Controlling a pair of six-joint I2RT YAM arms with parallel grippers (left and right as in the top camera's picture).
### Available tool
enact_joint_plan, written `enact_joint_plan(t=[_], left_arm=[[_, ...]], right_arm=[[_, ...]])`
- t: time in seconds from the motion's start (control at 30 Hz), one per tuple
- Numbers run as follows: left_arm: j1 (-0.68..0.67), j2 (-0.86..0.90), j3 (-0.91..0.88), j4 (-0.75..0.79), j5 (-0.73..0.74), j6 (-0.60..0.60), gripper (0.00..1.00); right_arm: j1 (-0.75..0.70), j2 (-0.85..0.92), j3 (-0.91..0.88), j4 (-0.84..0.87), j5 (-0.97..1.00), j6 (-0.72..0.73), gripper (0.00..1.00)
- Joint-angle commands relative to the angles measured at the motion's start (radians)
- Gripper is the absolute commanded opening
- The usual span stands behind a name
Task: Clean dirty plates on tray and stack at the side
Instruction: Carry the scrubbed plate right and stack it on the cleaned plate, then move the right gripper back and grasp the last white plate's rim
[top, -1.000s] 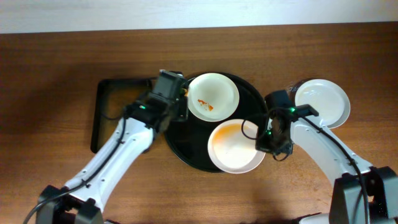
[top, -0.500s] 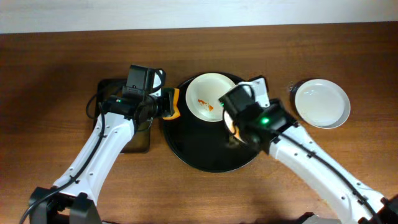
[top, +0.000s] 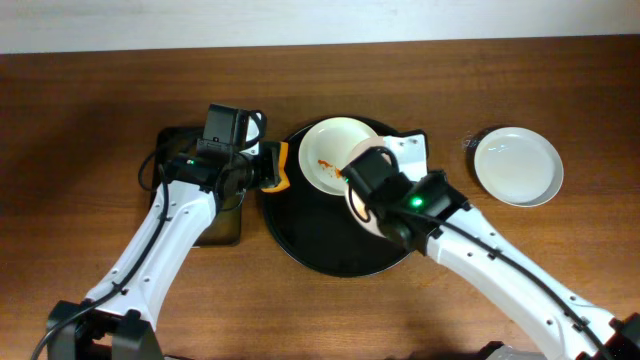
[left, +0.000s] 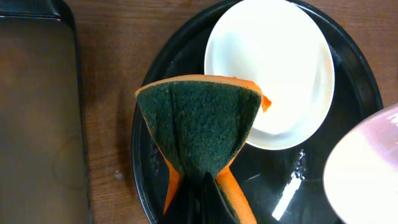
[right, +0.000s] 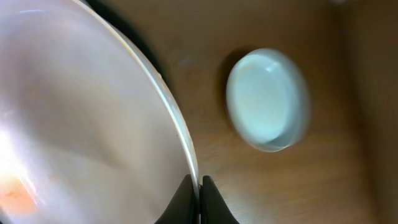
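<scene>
w/ right jaws clamped on the raised plate (right: 81, 106) rim and left jaws shut on sponge (left: 199, 118), carry plate away to the right, set it on the far right plate.

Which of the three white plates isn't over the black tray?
The plate at the far right, alone on bare wood. The smeared plate lies on the tray; the third plate is gripped by its rim in the right pincer above it.
</scene>
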Motion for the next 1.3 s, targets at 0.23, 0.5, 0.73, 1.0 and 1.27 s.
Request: enact_joint_plan(t=[0.23,0.5,0.73,1.0,1.27], left_arm=[[-0.014,-0.014,0.007,0.003,0.079,-0.003,0.00],[-0.014,-0.014,0.007,0.002,0.078,-0.003,0.00],[-0.014,-0.014,0.007,0.002,0.078,-0.003,0.00],[-0.013,-0.014,0.007,-0.122,-0.127,-0.003,0.00],[-0.013,-0.014,0.007,-0.143,-0.136,-0.003,0.00]], right_arm=[[-0.417,-0.011,-0.035,0.006,-0.555,0.095,0.04],[-1.116,0.019,-0.034,0.293,-0.654,0.142,0.04],[-1.151,0.283,-0.034,0.476,-0.654,0.141,0.15],[-1.070,0.201,-0.033,0.410,-0.997,-0.175,0.49],[-0.463,0.228,-0.036,0.357,-0.834,-0.165,0.52]])
